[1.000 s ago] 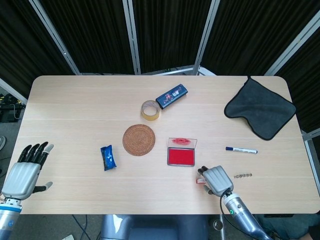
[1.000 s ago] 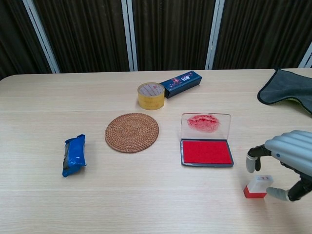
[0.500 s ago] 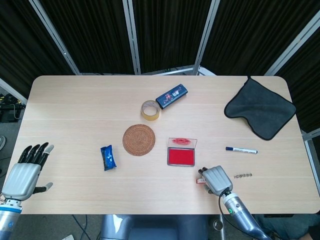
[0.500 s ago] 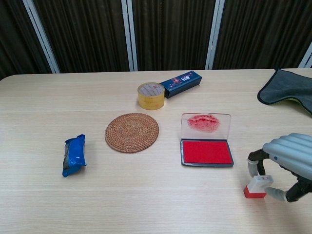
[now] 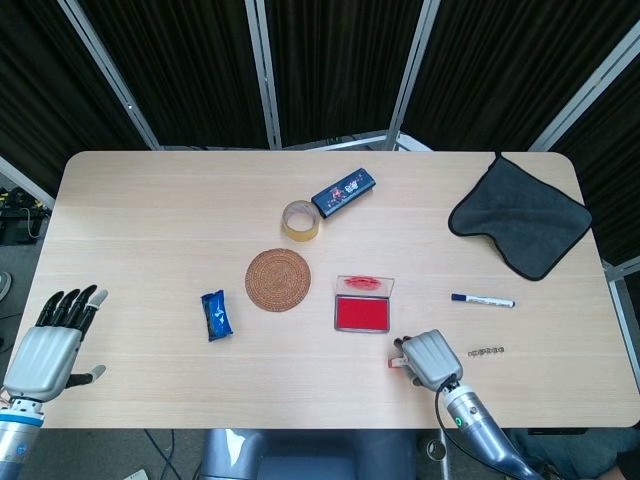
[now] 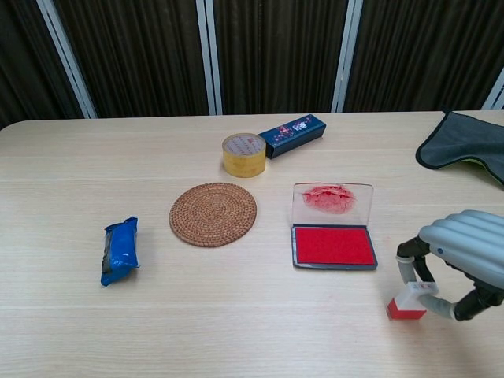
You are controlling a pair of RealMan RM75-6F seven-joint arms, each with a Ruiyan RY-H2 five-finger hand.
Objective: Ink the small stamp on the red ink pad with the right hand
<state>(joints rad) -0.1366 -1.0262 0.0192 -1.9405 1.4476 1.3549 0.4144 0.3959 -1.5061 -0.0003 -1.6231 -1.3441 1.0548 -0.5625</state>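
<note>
Stamp (image 5: 396, 361): in the head view it shows as a small red-and-white block at the lower centre-right of the frame, mostly covered by the right robot hand (image 5: 426, 358), just below and to the right of the red ink pad (image 5: 362, 313). The pad lies open with its clear, red-smeared lid (image 5: 364, 284) folded toward the top of the frame. To its left sit a round woven coaster (image 5: 278, 281) and a blue packet (image 5: 215, 315). Above the coaster are a roll of tape (image 5: 299, 220) and a dark blue box (image 5: 343, 191). A dark grey cloth (image 5: 521, 215) occupies the upper right, with a marker pen (image 5: 482, 300) and a short chain (image 5: 486, 351) below it. The left robot hand (image 5: 52, 345) is at the lower left edge beside the tabletop (image 5: 150, 230), fingers apart and holding nothing.

In the chest view the stamp (image 6: 406, 301) stands on the tabletop (image 6: 236, 315) at the lower right, red base down, white body above. The right robot hand (image 6: 461, 260) is clamped on it, with one finger at its left side and another at its right. The stamp is near the lower right corner of the red ink pad (image 6: 333, 246) but apart from it. The lid (image 6: 332, 200) stands upright behind the pad. The coaster (image 6: 213, 213), packet (image 6: 119, 250), tape (image 6: 244, 154), box (image 6: 291, 135) and cloth (image 6: 465, 150) are also in view.
</note>
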